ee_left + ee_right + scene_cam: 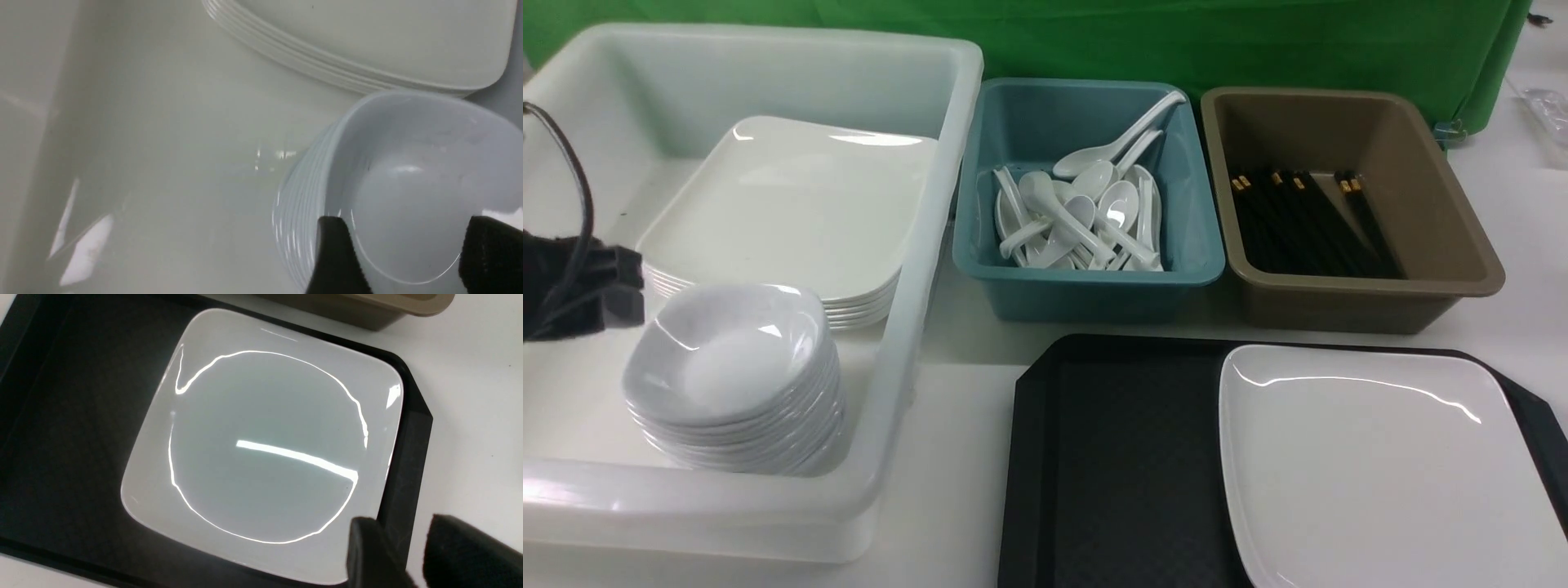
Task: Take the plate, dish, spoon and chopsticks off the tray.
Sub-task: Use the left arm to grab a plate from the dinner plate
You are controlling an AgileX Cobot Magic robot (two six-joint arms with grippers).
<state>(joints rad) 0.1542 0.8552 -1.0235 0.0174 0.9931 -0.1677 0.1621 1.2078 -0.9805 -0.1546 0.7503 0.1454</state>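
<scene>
Plate (1380, 465) lies flat on the right part of the black tray (1111, 457), with nothing on it. The rest of the tray's textured base is bare.

The right gripper (402, 523) has its two black fingers apart with nothing between them. In the picture it overlaps one corner of the plate and the tray's rim. I cannot tell how high it is, or whether it touches either.

The left gripper (408, 228) is inside the big white bin (915, 245), its fingers spread wide. The inside of the top dish (408, 175) shows between them, and neither finger is seen pressing on it. That dish sits on a stack of small dishes (735, 425) in the bin's near part. Just behind the stack is a pile of large white plates (792, 204).

To the right of the white bin stands a teal bin (1094, 286) holding white spoons (1086, 212). Beside that, a brown bin (1339, 302) holds the black chopsticks (1307, 220). Both bins stand beyond the tray.
</scene>
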